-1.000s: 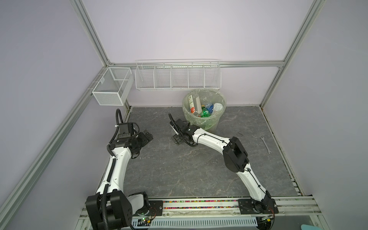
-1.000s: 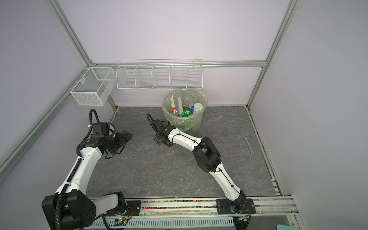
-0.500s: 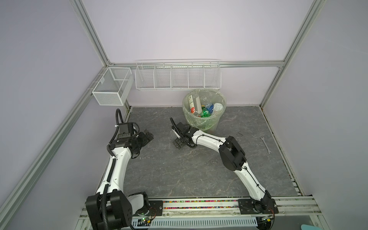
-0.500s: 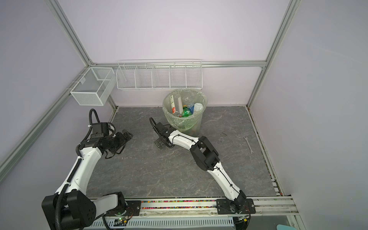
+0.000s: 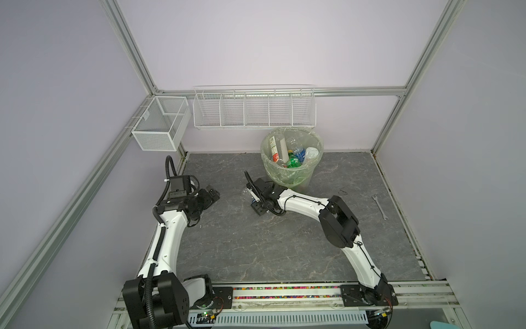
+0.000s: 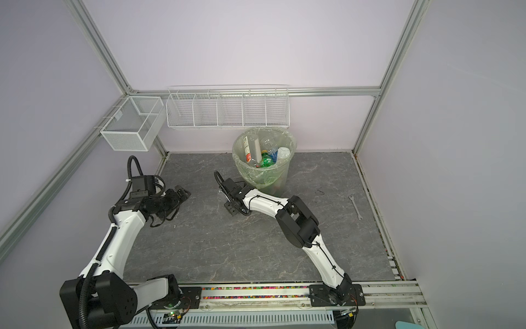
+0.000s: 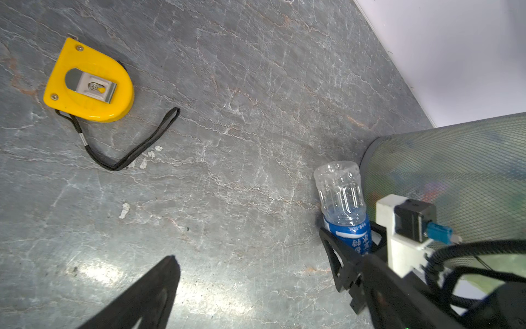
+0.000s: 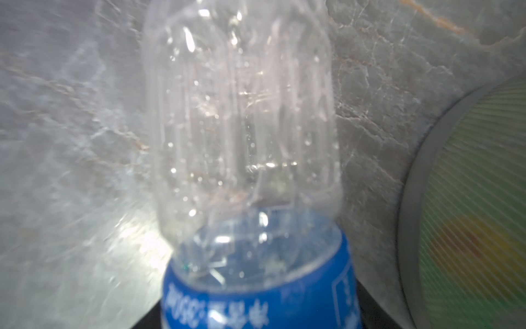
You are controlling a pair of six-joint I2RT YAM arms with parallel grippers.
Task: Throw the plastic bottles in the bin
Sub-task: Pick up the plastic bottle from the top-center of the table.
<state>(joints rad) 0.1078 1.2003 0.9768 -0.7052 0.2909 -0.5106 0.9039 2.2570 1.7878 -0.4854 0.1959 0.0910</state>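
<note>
The bin [image 5: 284, 178] is a round, translucent pale-green basket lined with a thin clear bag, and it holds a heap of plastic bottles [image 5: 293, 163]. Four show at the top in both top views: a clear one with a white-and-red label leaning on the wall, a green one, one with a blue label, and a clear one. Anything deeper is too blurred by the wall to count.

Just beside the bin's foot, one more, the blue-labelled bottle [image 7: 340, 193], is clear, ribbed and round-bottomed. It sits in the right gripper [image 5: 256, 204], whose jaws are closed against the printed label on both sides. Whether it is off the table I cannot tell. The left gripper [image 5: 212, 194], farther from the bin on that same side, has its jaws spread wide with nothing between them.

Above and behind the bin hangs one long white wire rack [image 5: 253, 109] of five compartments. Farther from the bin along the frame hangs one white mesh box [image 5: 159, 128].

On the grey, veined, stone-look table [image 5: 256, 250], one flat metal wrench [image 5: 380, 207] lies well apart from the bin. One yellow tape measure [image 7: 88, 82], with a steel clip and a black strap loop, also lies well apart from it.
</note>
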